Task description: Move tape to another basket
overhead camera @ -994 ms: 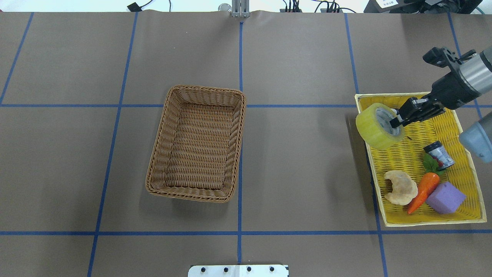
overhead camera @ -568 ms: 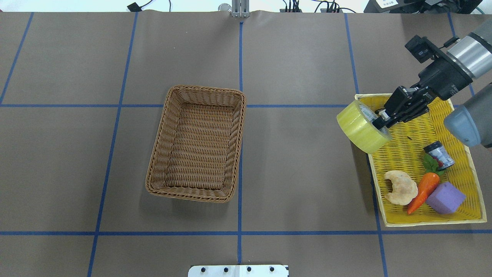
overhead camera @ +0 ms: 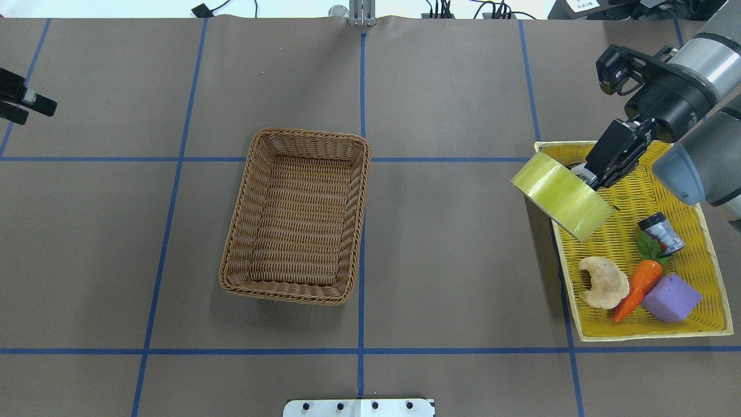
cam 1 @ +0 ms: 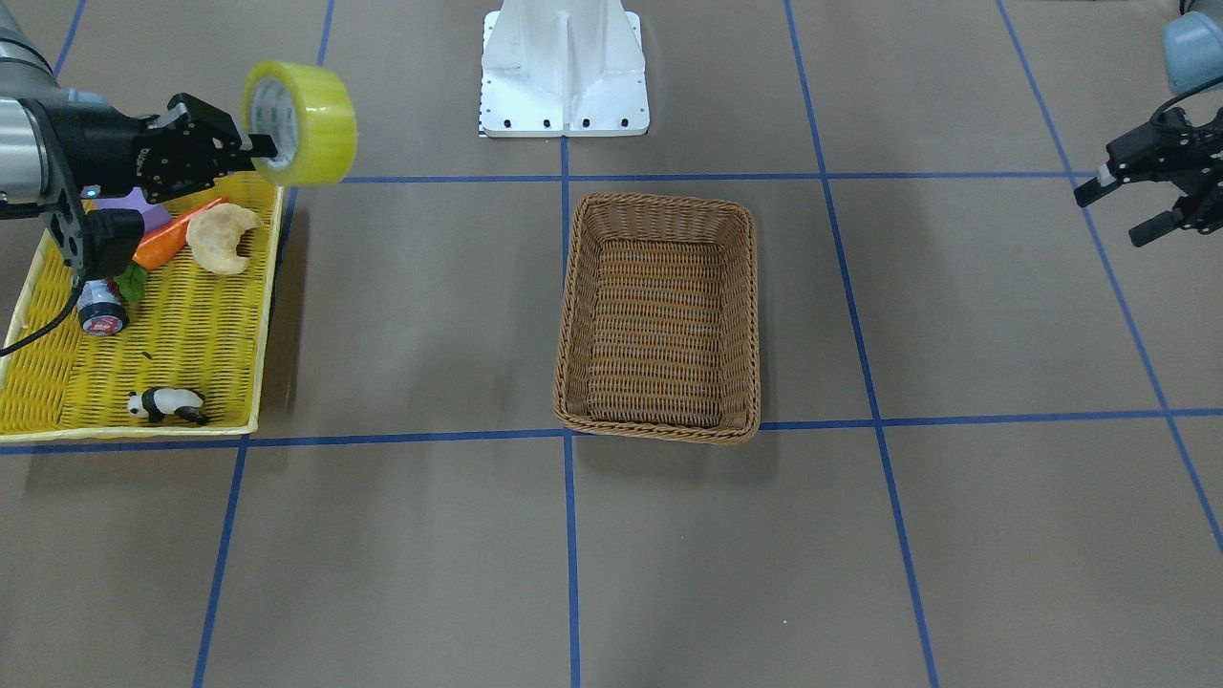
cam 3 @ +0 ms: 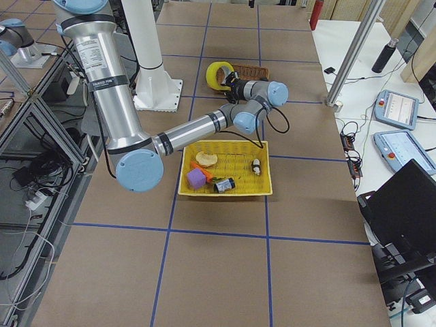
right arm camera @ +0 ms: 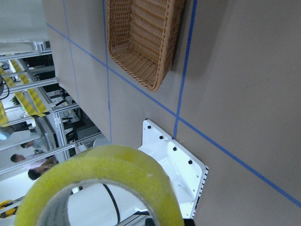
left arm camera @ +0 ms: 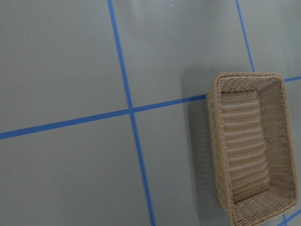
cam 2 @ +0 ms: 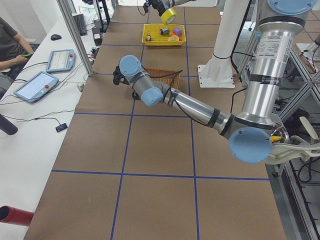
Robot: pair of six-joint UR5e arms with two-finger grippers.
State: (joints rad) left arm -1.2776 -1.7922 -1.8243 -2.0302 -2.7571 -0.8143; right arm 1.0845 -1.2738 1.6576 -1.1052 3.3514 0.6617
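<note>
Right gripper (overhead camera: 586, 174) clamped on wall of wide translucent yellow tape roll (overhead camera: 560, 198). Roll tilted in air over basket-side edge of shallow yellow woven tray (overhead camera: 613, 237). Deep brown wicker basket (overhead camera: 295, 217) well apart, mid-table. Left gripper (cam 1: 1108, 215) hovers, fingers spread wide.

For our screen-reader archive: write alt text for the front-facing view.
The right gripper holds the tape aloft over an edge of the yellow tray. The brown basket sits empty mid-table; the left gripper hangs open at the far side.
</note>
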